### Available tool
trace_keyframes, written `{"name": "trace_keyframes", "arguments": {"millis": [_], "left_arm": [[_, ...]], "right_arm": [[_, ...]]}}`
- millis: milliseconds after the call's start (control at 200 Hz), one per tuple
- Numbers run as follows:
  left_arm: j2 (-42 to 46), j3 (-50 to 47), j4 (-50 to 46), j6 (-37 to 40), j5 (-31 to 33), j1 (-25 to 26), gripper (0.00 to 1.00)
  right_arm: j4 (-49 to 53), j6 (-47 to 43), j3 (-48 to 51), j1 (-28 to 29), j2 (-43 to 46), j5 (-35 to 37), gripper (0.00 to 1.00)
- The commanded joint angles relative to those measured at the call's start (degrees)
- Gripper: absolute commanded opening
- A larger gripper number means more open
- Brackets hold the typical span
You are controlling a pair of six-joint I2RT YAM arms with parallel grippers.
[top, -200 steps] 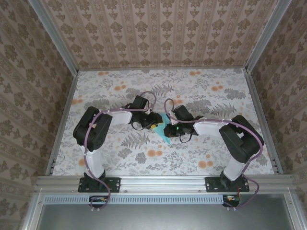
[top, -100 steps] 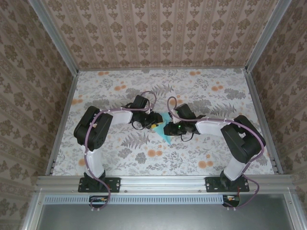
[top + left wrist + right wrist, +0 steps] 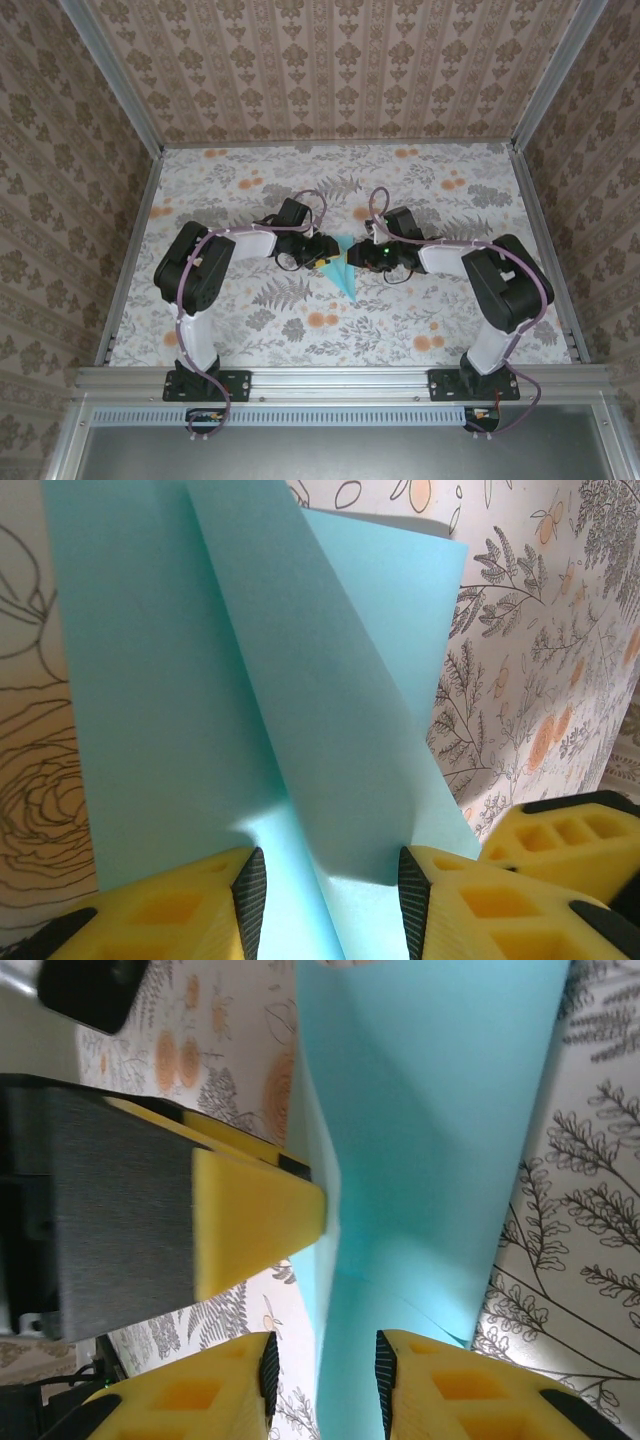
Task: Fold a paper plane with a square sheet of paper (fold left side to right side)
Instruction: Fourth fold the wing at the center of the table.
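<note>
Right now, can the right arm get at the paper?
Probably yes. The right gripper is open, and the paper lies between its fingers. The left gripper is close by on the same paper, but it does not seem to block the way.

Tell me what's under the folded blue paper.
The floral tabletop runs right up to the edges of the folded blue paper, so the paper lies on it. The patch directly beneath and anything between the folded layers are covered.
</note>
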State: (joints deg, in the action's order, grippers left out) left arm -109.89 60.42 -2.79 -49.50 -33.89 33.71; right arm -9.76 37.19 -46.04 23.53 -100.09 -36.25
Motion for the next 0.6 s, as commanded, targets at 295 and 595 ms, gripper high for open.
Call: {"name": "trace_keyframes", "arguments": {"millis": [295,595], "left_arm": [[-1.04,0.44,-2.99,0.19,1.9,0.21,0.43],[-1.21,0.68,-3.41,0.44,1.99,0.21,0.43]], "right_arm": [[-3.52,2.31,-2.16,1.3,-3.48,-2.86,0.29],[1.01,-0.52,-3.5,1.7,-3.01,-0.41,0.11]]}}
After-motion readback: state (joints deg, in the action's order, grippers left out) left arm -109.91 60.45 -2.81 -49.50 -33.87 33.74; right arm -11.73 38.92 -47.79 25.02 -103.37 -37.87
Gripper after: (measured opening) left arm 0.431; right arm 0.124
